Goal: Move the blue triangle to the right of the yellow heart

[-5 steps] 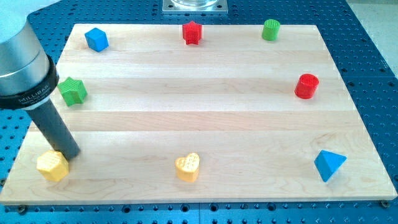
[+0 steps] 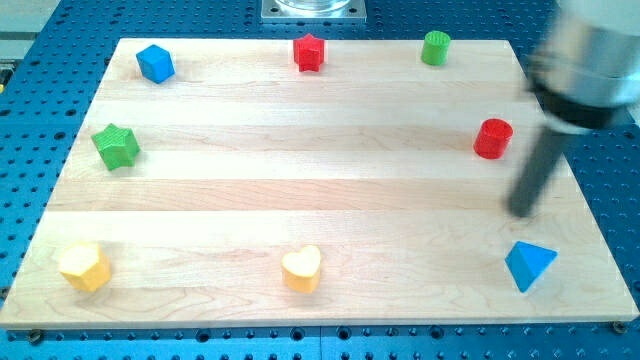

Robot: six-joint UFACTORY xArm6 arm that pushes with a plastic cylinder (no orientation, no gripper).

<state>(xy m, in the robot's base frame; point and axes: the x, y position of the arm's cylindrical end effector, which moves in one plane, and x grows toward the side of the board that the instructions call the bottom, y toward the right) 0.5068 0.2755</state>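
Nothing's pushed yet: my tip [image 2: 522,212], a bare rod with no jaws to open or shut, hovers just above the blue triangle [image 2: 528,265], which sits well right of the yellow heart [image 2: 302,269].

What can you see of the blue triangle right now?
The blue triangle is a small, solid blue wedge, plastic by its look, lying flat on the wooden board near its bottom-right corner in the view. Nothing touches it. My tip, blurred, is just above it in the view, with a clear gap.
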